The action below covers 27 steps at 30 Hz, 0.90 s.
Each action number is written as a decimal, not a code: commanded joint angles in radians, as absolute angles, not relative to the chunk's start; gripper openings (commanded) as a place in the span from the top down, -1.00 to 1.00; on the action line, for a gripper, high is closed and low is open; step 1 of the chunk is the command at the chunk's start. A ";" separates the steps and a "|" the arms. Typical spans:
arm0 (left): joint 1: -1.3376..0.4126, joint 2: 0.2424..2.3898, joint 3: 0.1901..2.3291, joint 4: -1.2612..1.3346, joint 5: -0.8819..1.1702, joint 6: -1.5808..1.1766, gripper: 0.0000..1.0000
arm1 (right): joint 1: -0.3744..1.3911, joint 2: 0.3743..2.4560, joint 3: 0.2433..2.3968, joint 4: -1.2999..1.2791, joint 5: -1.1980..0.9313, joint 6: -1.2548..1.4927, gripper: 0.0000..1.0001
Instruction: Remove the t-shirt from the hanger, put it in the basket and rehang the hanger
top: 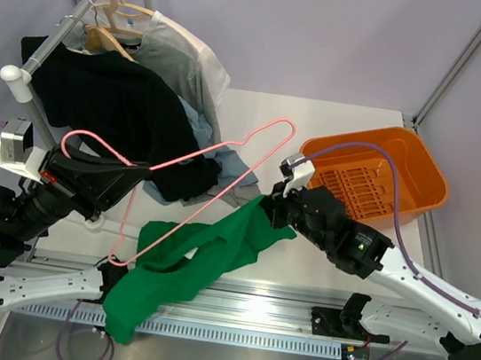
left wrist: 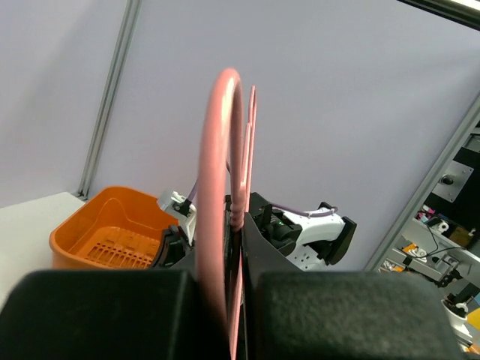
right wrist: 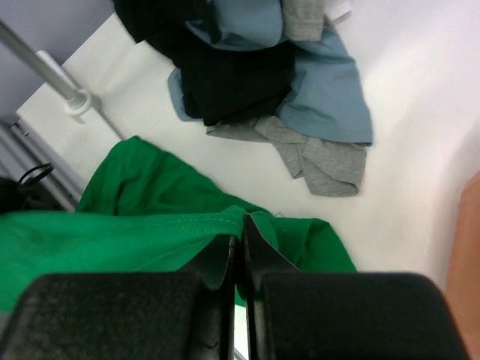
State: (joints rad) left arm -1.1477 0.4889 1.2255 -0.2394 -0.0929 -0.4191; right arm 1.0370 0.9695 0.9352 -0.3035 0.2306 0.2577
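Observation:
The pink wire hanger (top: 227, 147) is held up at a slant over the table. My left gripper (top: 141, 170) is shut on its neck just below the hook; the left wrist view shows the hook (left wrist: 223, 172) rising from my shut jaws (left wrist: 241, 225). The bright green t-shirt (top: 179, 265) hangs and trails from my right gripper toward the table's near edge. My right gripper (top: 265, 209) is shut on the shirt's upper edge; in the right wrist view the jaws (right wrist: 241, 247) pinch a green hem (right wrist: 150, 229). I cannot tell whether the shirt is still threaded on the wire.
A clothes rack (top: 49, 46) at the back left carries a black shirt (top: 108, 99) and grey-white shirts (top: 186, 60) on beige wooden hangers (top: 112, 10). Black, blue and grey cloth (right wrist: 300, 97) drapes onto the table. An orange basket (top: 404, 163) stands at the right.

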 commanded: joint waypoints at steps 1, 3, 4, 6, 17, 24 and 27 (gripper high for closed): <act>-1.152 0.531 1.272 -0.161 -0.057 -0.425 1.00 | 1.039 0.995 1.052 -0.281 0.360 0.258 1.00; -1.152 0.548 1.299 -0.210 -0.049 -0.410 1.00 | 1.037 1.017 1.101 -0.346 0.476 0.247 1.00; -1.151 0.554 1.311 -0.234 -0.048 -0.403 1.00 | 1.026 1.038 1.165 -0.372 0.492 0.245 1.00; -1.151 0.567 1.328 -0.294 -0.045 -0.387 1.00 | 0.974 1.055 1.230 -0.446 0.480 0.253 1.00; -1.150 0.540 1.341 -0.488 0.084 -0.327 1.00 | 0.902 1.219 1.473 -0.588 0.387 0.221 1.00; -1.152 0.462 1.272 -0.606 0.147 -0.275 1.00 | 0.893 1.252 1.469 -0.629 0.184 0.170 -0.32; -1.152 0.430 1.249 -0.650 0.167 -0.275 1.00 | 0.864 1.233 1.522 -0.685 0.129 0.158 -0.42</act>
